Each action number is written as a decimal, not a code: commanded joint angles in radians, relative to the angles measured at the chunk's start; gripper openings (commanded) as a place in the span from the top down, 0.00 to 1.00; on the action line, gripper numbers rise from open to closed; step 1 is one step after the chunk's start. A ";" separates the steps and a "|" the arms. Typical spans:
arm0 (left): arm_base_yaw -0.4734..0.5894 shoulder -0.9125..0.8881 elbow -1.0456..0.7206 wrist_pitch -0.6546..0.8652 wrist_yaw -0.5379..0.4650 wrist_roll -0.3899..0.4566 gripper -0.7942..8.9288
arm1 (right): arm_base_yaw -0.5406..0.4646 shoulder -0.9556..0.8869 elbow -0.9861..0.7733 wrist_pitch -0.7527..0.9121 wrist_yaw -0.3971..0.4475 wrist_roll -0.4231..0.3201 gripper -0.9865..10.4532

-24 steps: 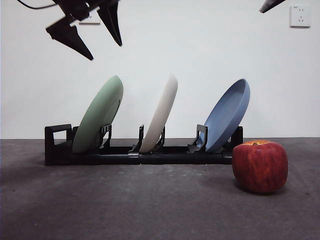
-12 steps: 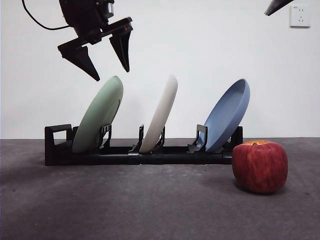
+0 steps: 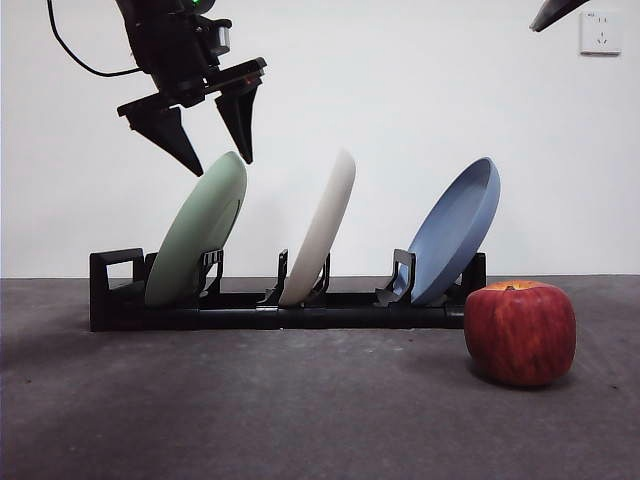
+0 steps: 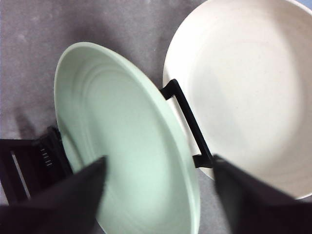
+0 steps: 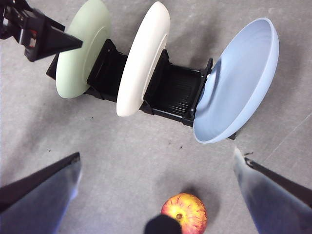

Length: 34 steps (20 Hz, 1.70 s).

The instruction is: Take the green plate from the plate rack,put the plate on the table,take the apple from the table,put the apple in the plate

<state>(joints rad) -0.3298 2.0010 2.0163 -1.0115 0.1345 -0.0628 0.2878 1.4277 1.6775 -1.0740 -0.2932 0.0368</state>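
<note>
The green plate (image 3: pixel 195 240) leans in the left slot of the black plate rack (image 3: pixel 115 290) on the dark grey table (image 3: pixel 300 400). My left gripper (image 3: pixel 220 163) is open, its two jaws straddling the plate's top rim without touching it. The left wrist view shows the plate (image 4: pixel 122 146) between the open jaws of the left gripper (image 4: pixel 160 160). The dark-red apple (image 3: pixel 520 333) sits on the table in front of the rack's right end. My right gripper (image 5: pixel 157 153) is open and empty, high above the apple (image 5: pixel 184 213); only its tip (image 3: pixel 550 12) shows in the front view.
A cream-white plate (image 3: pixel 322 225) stands in the rack's middle slot and a blue plate (image 3: pixel 455 230) in its right slot. A loop handle is at the rack's left end. A wall socket (image 3: pixel 599 32) is at the top right.
My left gripper has come down and slightly right, from high above the rack to around the green plate's top rim. The plates, apple and right arm have not moved.
</note>
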 commanded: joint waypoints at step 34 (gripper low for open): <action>-0.555 -0.359 0.427 -0.325 -0.234 0.119 0.93 | 0.000 0.008 0.005 -0.027 0.087 -0.005 0.34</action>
<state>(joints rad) -0.8631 1.6566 2.4878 -1.3312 -0.0799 0.0326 0.2878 1.4292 1.6775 -1.1046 -0.2085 0.0334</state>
